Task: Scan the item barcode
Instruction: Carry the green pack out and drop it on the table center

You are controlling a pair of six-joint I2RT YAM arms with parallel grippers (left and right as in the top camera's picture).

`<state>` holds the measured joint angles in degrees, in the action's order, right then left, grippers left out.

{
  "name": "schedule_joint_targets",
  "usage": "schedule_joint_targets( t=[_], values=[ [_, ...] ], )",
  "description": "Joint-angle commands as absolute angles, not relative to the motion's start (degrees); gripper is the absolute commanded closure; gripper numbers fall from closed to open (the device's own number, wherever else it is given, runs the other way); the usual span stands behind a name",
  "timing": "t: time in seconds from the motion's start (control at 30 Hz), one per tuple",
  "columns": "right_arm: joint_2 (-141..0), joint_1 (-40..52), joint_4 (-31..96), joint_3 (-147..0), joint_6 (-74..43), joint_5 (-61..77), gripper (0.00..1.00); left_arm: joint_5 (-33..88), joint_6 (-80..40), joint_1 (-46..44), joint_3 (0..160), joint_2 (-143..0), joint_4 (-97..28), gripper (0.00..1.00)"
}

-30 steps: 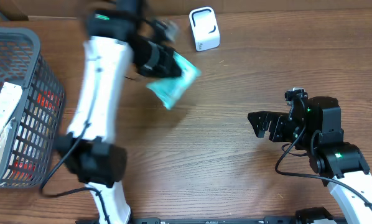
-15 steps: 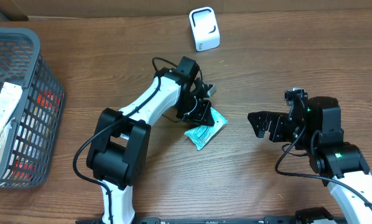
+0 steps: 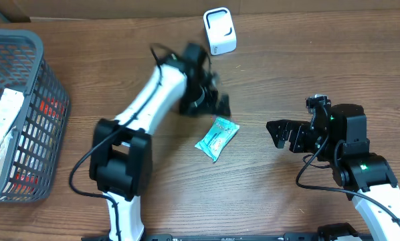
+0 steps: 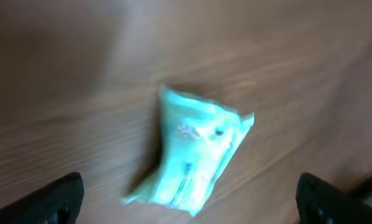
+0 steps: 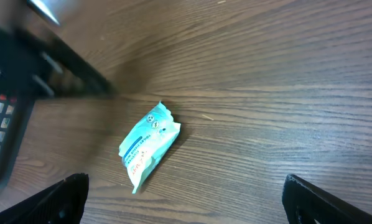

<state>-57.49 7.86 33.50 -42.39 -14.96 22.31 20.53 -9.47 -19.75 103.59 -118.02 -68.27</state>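
The item, a teal packet [image 3: 217,138], lies flat on the wooden table, free of both grippers. My left gripper [image 3: 212,102] hovers open just behind it, blurred by motion. In the left wrist view the packet [image 4: 195,152] lies below and ahead of the wide-spread gripper [image 4: 191,204]. My right gripper [image 3: 281,134] stands open to the packet's right, well apart from it. Its wrist view shows the packet [image 5: 147,146] ahead on the left, beyond the open gripper [image 5: 186,202]. The white barcode scanner [image 3: 220,31] stands at the back of the table.
A grey mesh basket [image 3: 39,47] at the left edge holds a white box [image 3: 3,117] and red items. The left arm [image 3: 153,100] reaches across the table's middle, and its blurred form [image 5: 49,62] shows in the right wrist view.
My left gripper has opened and let go of the packet, which now lies on the table. The left arm has moved lower over the table. The right arm has not moved.
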Motion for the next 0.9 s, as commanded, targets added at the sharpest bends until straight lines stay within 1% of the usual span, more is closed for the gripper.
schedule_joint_targets(
  t=[0.0, 0.17, 0.3, 0.37, 0.53, 0.7, 0.77, 0.87],
  values=[
    [-57.4, 7.4, 33.3, -43.8, -14.7, 22.6, 0.0, 9.5, -8.8, -14.5, 121.6, -117.2, -75.2, 0.0],
    [-57.4, 7.4, 33.3, -43.8, -14.7, 22.6, 0.0, 3.0, -8.8, -5.1, 146.7, -117.2, -87.7, 0.0],
    [-57.4, 7.4, 33.3, -43.8, -14.7, 22.6, 0.0, 2.3, -8.8, 3.9, 159.3, -117.2, -95.5, 0.0],
    [-57.4, 7.4, 33.3, -43.8, -14.7, 22.6, 0.0, 2.6, -8.8, 9.9, 163.4, -116.9, -96.8, 0.0],
    [-57.4, 7.4, 33.3, -43.8, -14.7, 22.6, 0.0, 3.5, -9.5, 23.9, 163.6, -114.4, -96.8, 0.0],
    [-57.4, 7.4, 33.3, -43.8, -14.8, 22.6, 0.0, 3.1, -9.5, 32.4, 161.1, -114.1, -96.8, 0.0],
    [-57.4, 7.4, 32.0, -43.8, -14.8, 22.6, 0.0, 1.8, -9.5, 34.8, 156.7, -112.7, -96.8, 0.01],
    [-57.4, 7.4, 30.1, -43.8, -14.7, 22.6, 0.0, -1.8, -12.0, 38.5, 145.0, -108.9, -96.8, 0.01]
  ],
)
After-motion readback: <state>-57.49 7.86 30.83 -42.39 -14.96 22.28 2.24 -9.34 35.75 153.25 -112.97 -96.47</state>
